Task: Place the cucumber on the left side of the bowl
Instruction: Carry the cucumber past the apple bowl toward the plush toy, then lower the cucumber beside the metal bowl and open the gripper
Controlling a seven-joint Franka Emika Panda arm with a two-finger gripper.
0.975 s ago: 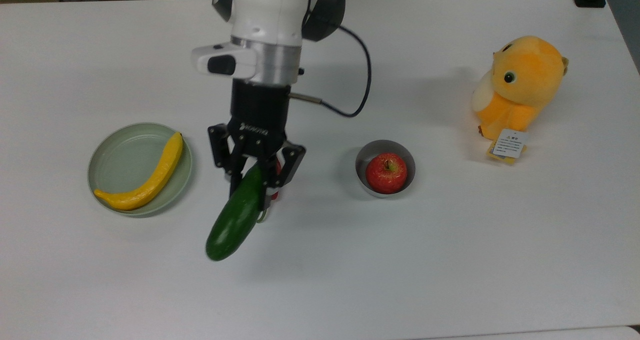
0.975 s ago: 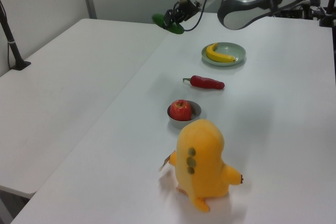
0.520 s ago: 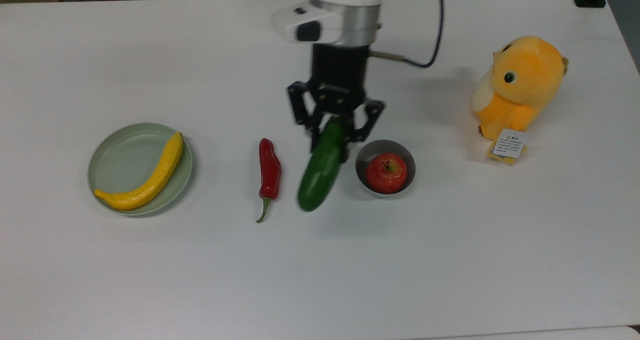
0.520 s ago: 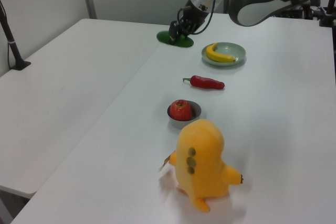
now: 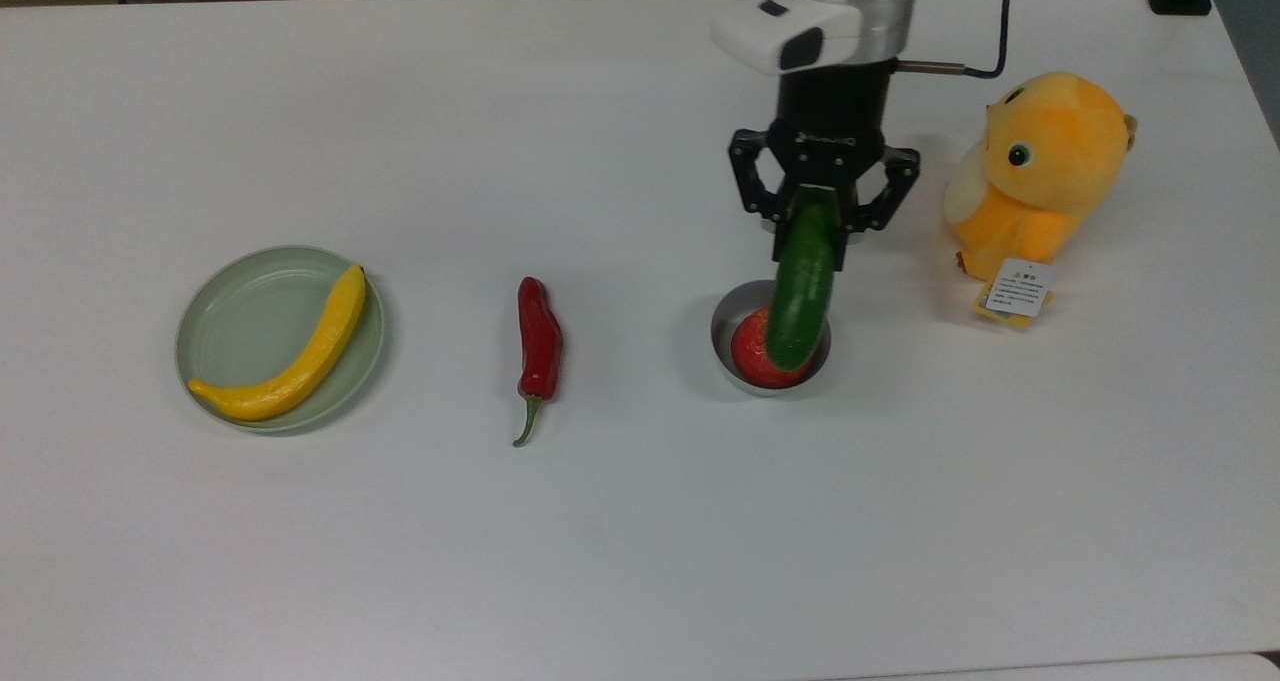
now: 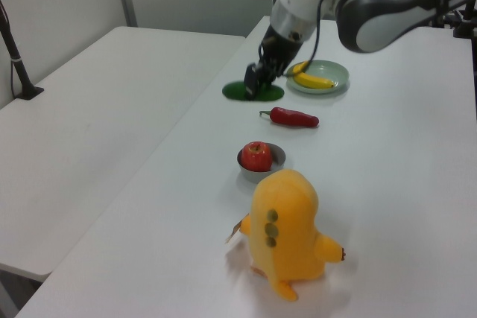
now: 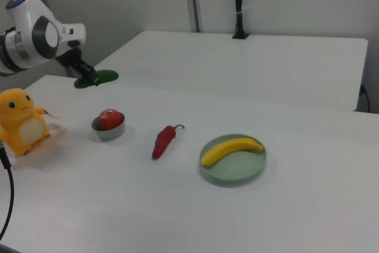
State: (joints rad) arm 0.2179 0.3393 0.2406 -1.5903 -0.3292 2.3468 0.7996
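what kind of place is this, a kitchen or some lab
Most likely a robotics lab, not a kitchen: a robot arm's gripper holds a cucumber above bare white tables, with a plush toy set among the food items.

A dark green cucumber (image 5: 802, 291) hangs in the black tool (image 5: 822, 223). Below it, a red apple (image 5: 752, 357) fills the grey bowl (image 5: 727, 318). Beside the tool sits an orange plush (image 5: 1040, 176); the surface (image 5: 640, 521) is white.
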